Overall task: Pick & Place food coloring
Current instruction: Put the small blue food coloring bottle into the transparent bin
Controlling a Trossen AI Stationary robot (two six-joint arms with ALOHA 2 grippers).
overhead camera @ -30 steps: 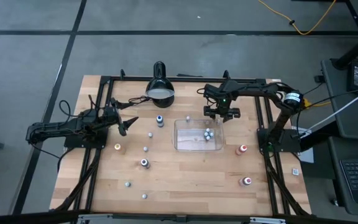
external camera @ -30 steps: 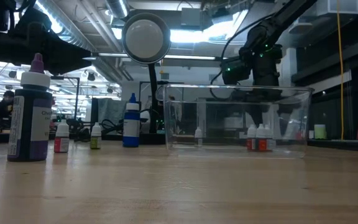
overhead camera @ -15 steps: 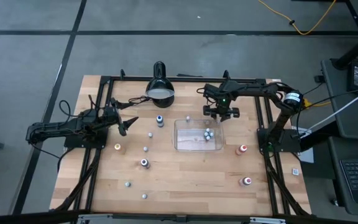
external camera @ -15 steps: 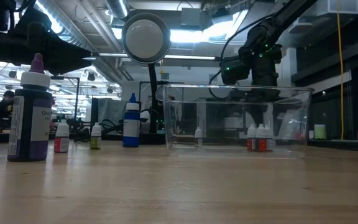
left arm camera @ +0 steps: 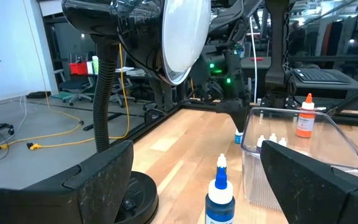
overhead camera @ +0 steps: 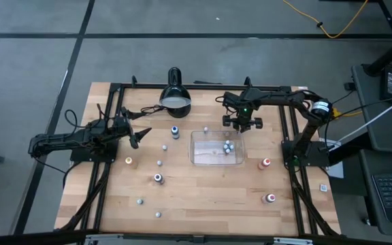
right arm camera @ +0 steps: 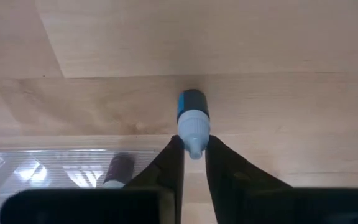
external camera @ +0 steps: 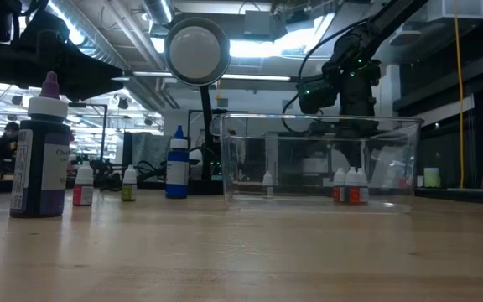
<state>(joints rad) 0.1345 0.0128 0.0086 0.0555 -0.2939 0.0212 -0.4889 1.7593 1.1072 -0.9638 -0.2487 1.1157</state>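
Observation:
My right gripper (right arm camera: 194,148) points down just beyond the far wall of the clear tray (overhead camera: 194,146) and is shut on a tiny food coloring bottle (right arm camera: 192,115) with a blue body and a pale cap. Several tiny bottles (overhead camera: 229,145) stand inside the tray. More food coloring stands on the wood: a blue bottle (overhead camera: 175,131), an orange one (overhead camera: 128,161), a dark purple one (overhead camera: 158,178) and small pale ones (overhead camera: 159,162). My left gripper (overhead camera: 141,134) waits open at the table's left, holding nothing. My right gripper pinches the bottle's pale cap (right arm camera: 195,134) between its two fingers, near the tip. The fingers come from above, pointing down. The bottle stands upright under them, its blue body (right arm camera: 192,101) toward the table, just outside the tray's far wall.
The black dome lamp (overhead camera: 175,95) stands at the far edge, left of my right gripper. Two red-orange bottles (overhead camera: 266,163) (overhead camera: 271,198) stand right of the tray. Small pale bottles (overhead camera: 139,201) dot the near left. The black frame rails (overhead camera: 286,129) run along both sides.
My right gripper has closed its fingers on the small blue bottle's cap, staying over the same spot behind the tray. The bottle has not moved.

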